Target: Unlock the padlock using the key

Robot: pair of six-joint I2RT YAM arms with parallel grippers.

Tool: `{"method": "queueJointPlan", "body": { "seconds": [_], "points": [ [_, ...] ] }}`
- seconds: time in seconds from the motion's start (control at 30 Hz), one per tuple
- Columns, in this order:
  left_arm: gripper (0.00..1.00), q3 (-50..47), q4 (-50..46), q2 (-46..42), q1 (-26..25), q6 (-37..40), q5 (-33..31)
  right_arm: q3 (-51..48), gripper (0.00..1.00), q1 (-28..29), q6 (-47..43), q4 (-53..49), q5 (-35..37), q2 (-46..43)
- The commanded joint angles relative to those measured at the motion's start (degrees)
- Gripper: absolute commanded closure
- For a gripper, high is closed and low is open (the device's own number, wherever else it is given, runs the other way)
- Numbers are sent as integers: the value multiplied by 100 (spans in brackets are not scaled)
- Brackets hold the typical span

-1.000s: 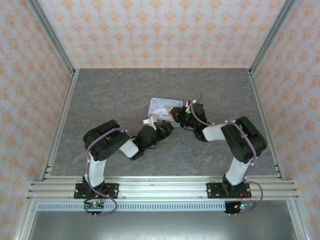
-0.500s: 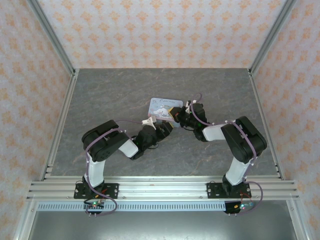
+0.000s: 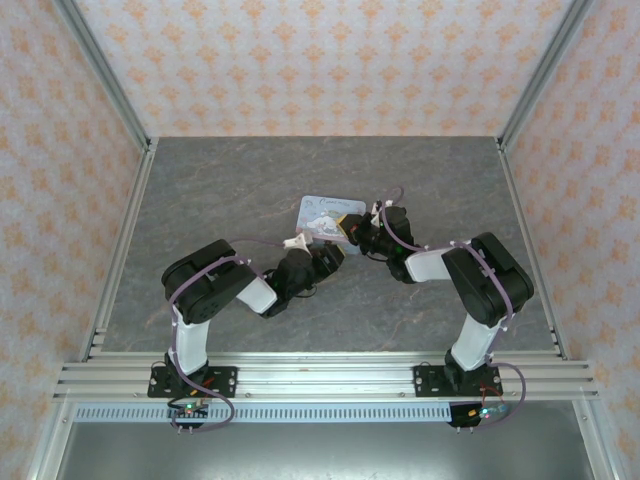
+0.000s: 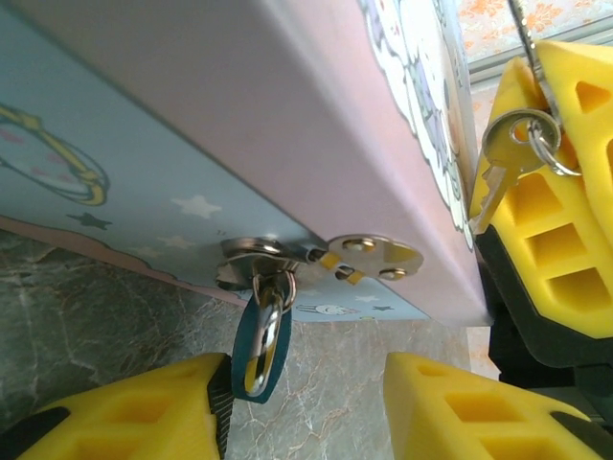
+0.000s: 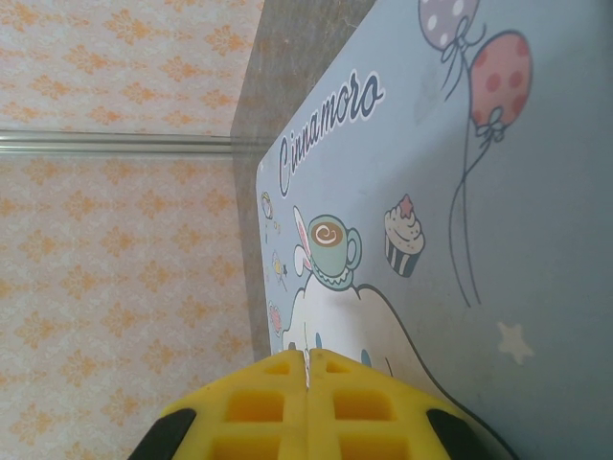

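Observation:
The padlock [image 4: 259, 347], tiny and blue-green with a silver face, hangs from the metal hasp [image 4: 316, 257] on the tin box's [image 4: 239, 115] front edge. My left gripper [image 4: 306, 383] is open around it. The padlock rests by the left finger's pad [image 4: 218, 402], and a wide gap separates it from the other finger [image 4: 460, 402]. My right gripper [image 5: 308, 356] is shut over the box lid [image 5: 460, 192], pinching a key on a thin ring. A second key, brass, dangles from that ring against its yellow finger [image 4: 556, 220]. From above, both grippers [image 3: 335, 250] [image 3: 352, 228] meet at the box's [image 3: 322, 210] near edge.
The pastel tin box printed with a cartoon character lies on the grey marbled table [image 3: 230, 190] near its middle. Aluminium frame rails [image 3: 120, 230] and patterned walls [image 3: 320, 60] enclose the table on three sides.
The left gripper's jaws have narrowed around the padlock and the left arm has shifted slightly. The right arm and the box have not moved.

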Motion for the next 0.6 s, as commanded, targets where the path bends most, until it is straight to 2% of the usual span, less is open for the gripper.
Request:
{"method": "queueJointPlan", "body": {
  "seconds": [0.0, 0.33, 0.57],
  "points": [
    [55, 80, -757, 221, 194, 290, -639, -101, 100, 35, 6, -163, 10, 178],
    [61, 84, -692, 330, 254, 242, -732, -109, 100, 35, -3, -162, 13, 196],
    [69, 116, -695, 368, 287, 231, -709, -106, 100, 38, 10, -154, 13, 200]
  ]
}}
